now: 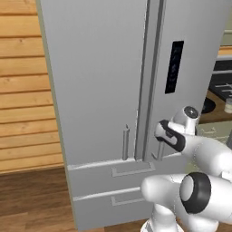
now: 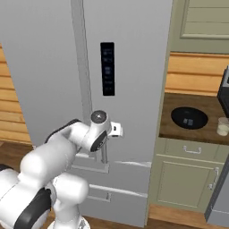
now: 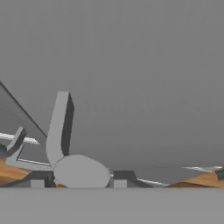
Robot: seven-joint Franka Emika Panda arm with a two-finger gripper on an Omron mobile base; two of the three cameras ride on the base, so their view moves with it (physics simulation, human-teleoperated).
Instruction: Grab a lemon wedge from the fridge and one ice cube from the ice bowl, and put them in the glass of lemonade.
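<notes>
Pincer: the gripper sits at the upper end of the right door's bar handle; in the hand view the handle's rounded top end lies between the two dark finger tips, which stand apart on either side of it. Whether they are clamped on the bar or merely bracket it, I cannot tell.
Arm: the white hand reaches forward to the seam between the two doors, at about 12 o'clock from the base.
Fridge: the fridge is tall and light grey, both upper doors shut, with two vertical bar handles flanking the centre seam and two drawers below, each with a horizontal pull.
Panel: a black panel is set into the right door, at 12 o'clock above the hand.
Ice bowl: the ice bowl, round, shallow and glossy black, rests on a brown counter at 3 o'clock of the fridge; pale cubes show inside, their number unclear.
Glass of lemonade: the glass of lemonade, a small clear tumbler of creamy-yellow liquid, stands just beside the bowl at its 3 o'clock, apart from it.
Surroundings: wood-plank wall at 9 o'clock of the fridge; beige cabinets under the counter.
</notes>
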